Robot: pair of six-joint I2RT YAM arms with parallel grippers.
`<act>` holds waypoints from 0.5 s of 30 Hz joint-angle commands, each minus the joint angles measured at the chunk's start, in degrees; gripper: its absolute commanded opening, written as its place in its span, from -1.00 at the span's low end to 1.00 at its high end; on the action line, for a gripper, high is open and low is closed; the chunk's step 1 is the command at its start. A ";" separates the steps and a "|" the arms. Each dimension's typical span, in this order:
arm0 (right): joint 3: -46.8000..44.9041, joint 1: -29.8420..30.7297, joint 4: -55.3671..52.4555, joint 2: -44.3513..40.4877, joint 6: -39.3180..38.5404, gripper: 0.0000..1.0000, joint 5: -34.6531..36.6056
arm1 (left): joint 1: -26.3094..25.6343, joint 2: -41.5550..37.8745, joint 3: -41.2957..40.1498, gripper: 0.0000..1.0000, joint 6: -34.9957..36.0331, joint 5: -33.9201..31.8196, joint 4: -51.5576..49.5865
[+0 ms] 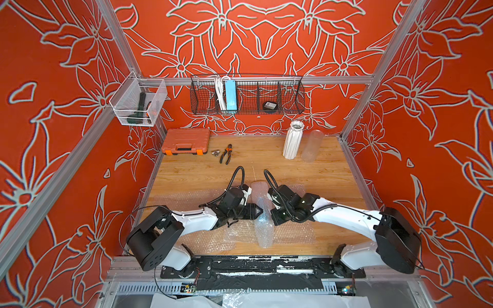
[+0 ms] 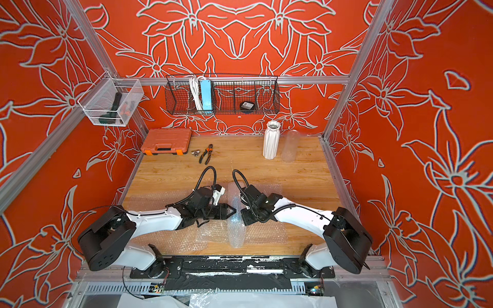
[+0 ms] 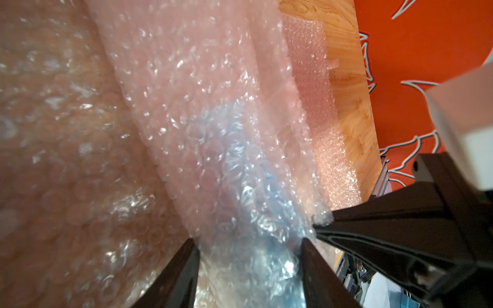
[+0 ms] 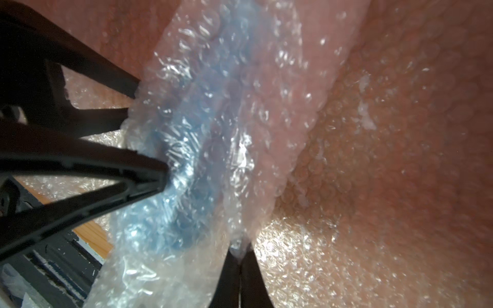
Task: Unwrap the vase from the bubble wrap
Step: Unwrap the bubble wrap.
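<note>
A roll of clear, colourless bubble wrap (image 1: 262,229) lies on the wooden table (image 1: 266,165), and a pale blue tint shows through its layers. Its long axis runs crosswise between the 2 grippers, with its near end by the table's front edge and its far end toward the back wall. The left gripper (image 3: 249,266) clamps the roll across its width. The right gripper (image 4: 240,256), just opposite, is pinched tight on a loose fold of the wrap. Flat sheets (image 1: 293,232) of the same wrap lie under both. Beyond the fingertips the wood is bare — a white ribbed vase (image 1: 292,140), an orange tool case (image 1: 186,141) and pliers (image 1: 226,154) sit well apart at the back.
</note>
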 commanded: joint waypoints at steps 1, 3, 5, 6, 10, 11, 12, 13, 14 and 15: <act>-1.60 0.17 -3.88 -1.76 -0.20 -1.00 3.21 | 0.42 1.90 -1.74 0.13 1.21 -7.04 -8.72; -1.82 0.09 -4.49 -2.05 -0.35 -1.00 3.90 | 0.37 1.91 -1.74 0.13 1.28 -7.28 -8.88; -2.16 0.08 -5.01 -2.23 -0.56 -1.00 4.51 | 0.37 1.80 -1.74 0.13 1.36 -7.44 -9.06; -2.33 0.08 -5.05 -2.27 -0.56 -1.00 4.61 | 0.37 1.76 -1.74 0.13 1.36 -7.64 -9.16; -3.39 0.08 -4.81 -2.23 -0.81 -1.00 3.59 | 0.37 1.81 -1.96 0.13 1.41 -8.09 -9.26; -3.67 0.08 -4.79 -2.14 -0.80 -1.00 3.24 | 0.37 1.83 -2.01 0.13 1.32 -8.12 -9.27; -3.85 0.08 -4.87 -2.05 -0.74 -1.00 3.21 | 0.37 1.83 -2.01 0.13 1.32 -8.13 -9.28; -4.13 0.08 -4.86 -2.05 -0.70 -1.00 3.19 | 0.37 1.80 -2.00 0.13 1.32 -8.22 -9.26; -4.32 0.08 -5.09 -2.14 -0.68 -1.00 3.50 | 0.37 1.83 -2.01 0.13 1.29 -8.25 -9.32; -4.45 0.07 -5.29 -2.27 -0.61 -1.00 3.84 | 0.37 1.83 -1.97 0.13 1.32 -8.26 -9.35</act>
